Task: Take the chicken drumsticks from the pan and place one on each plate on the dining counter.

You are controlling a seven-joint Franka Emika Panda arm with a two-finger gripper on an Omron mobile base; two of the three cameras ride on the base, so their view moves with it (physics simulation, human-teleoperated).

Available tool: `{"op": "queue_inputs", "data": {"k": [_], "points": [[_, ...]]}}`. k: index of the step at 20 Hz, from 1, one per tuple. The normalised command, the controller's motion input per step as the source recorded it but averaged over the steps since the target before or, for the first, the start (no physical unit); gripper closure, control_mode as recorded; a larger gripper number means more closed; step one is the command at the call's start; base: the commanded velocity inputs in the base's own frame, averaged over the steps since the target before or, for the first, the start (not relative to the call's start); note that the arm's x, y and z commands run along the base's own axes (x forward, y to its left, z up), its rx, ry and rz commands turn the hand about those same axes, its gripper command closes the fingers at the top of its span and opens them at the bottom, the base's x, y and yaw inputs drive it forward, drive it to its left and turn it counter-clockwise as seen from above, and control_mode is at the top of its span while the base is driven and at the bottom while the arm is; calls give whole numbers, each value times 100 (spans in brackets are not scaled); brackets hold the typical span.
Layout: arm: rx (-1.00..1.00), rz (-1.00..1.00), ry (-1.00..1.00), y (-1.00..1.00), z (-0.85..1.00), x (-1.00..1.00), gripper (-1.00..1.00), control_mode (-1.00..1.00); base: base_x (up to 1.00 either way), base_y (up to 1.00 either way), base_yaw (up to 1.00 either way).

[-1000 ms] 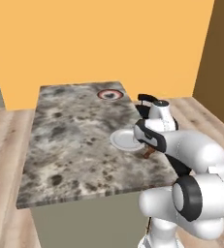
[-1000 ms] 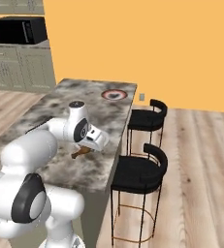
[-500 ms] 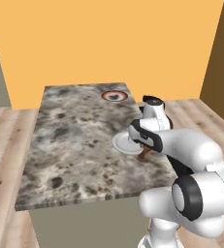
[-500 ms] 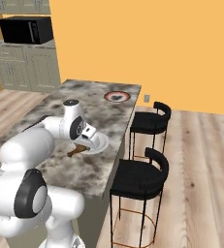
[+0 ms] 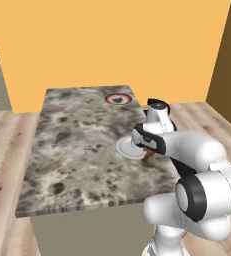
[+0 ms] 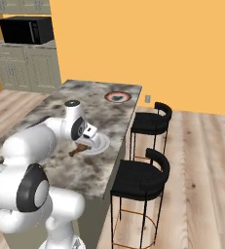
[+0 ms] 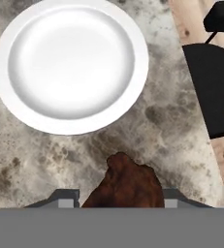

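Marble counter (image 5: 72,145), long and mottled grey-brown over grey-green cabinet panels, carries two round plates. Two black stools (image 6: 148,175) stand along its right edge on a wood-plank floor, and a black microwave (image 6: 26,30) sits on the far wall cabinets.

The white arm reaches over the right edge of the counter, near its middle. Its end effector (image 7: 120,201) is closed around a chicken drumstick (image 7: 125,186), a lumpy, dark golden-brown piece that in the hand view sticks up between the two dark tips.

The plain white plate (image 7: 71,63), smooth and glossy with a shallow dished centre, lies empty close to the right edge. In the hand view the drumstick hangs over bare marble just beside the plate's rim, not over the dish.

The red-brown-rimmed plate (image 5: 119,99) sits near the far right corner, with something small and dark at its centre, too small to identify.

To finish this step well, the drumstick probably needs carrying over the white plate's centre, lowering close, then releasing, so the rounded meat does not roll off the slick surface.
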Motion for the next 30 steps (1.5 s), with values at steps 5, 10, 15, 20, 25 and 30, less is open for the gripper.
{"op": "queue_inputs", "data": {"k": [5,10,15,20,25,30], "points": [[0,7,1,1,-3,85,100,-100,0,0,0],[0,0,-3,3,-16,70,100,-100,0,0,0],[0,0,-1,12,-34,54,100,-100,0,0,0],[2,0,0,4,-33,32,100,-100,0,0,0],[10,0,0,0,-32,27,100,-100,0,0,0],[6,0,0,0,-28,3,-100,-100,0,0,0]]}}
